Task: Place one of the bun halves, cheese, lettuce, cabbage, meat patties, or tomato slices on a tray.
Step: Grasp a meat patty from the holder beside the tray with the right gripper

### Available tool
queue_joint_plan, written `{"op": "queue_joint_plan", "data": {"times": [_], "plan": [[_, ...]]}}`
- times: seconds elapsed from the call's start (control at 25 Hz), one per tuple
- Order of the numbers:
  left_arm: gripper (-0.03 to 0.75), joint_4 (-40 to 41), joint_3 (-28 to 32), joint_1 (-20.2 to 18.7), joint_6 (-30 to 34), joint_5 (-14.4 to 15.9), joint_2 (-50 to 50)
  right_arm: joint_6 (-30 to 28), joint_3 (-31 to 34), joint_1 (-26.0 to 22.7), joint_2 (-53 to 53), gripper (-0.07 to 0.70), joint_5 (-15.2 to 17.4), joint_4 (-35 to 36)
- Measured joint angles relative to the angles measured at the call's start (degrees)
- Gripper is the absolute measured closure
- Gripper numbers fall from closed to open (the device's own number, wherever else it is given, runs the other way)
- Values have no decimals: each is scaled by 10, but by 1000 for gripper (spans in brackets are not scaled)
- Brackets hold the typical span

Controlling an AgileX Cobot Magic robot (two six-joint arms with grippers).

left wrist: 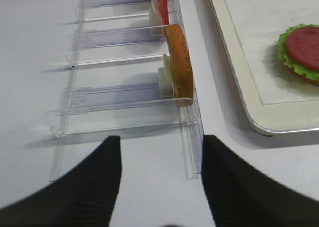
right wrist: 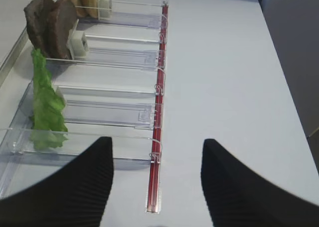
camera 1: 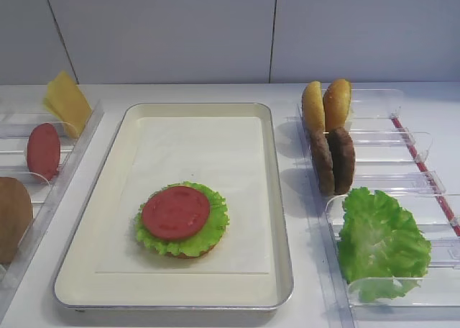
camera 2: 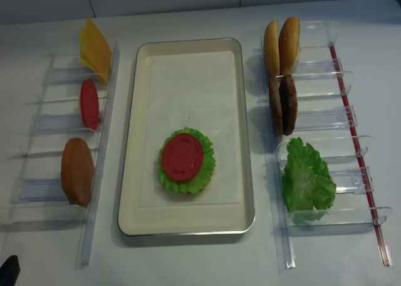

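A smooth red tomato slice (camera 2: 182,157) lies on frilly green lettuce (camera 2: 205,173) over a bun half on the cream, metal-rimmed rectangular tray (camera 2: 188,226), mid-table. Two rough brown meat patties (camera 2: 282,104) stand on edge in the clear plastic rack (camera 2: 326,120) at right. The right gripper (right wrist: 157,184) and the left gripper (left wrist: 160,179) each hover with fingers spread, holding nothing.

On the tray (camera 1: 108,198), the bottom bun half (camera 1: 188,252) shows only as a thin brown edge under the lettuce (camera 1: 208,231) and tomato slice (camera 1: 175,212). The exterior high view leaves out the arms; only dark fingers (right wrist: 75,187) appear, cropped, in the realsense and wrist views.
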Motion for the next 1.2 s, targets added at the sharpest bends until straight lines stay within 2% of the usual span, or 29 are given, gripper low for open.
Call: {"op": "queue_joint_plan", "data": {"times": [1.2], "plan": [[355,1,0,0,0,0,0,0,0,0,0,213,0,0]]}}
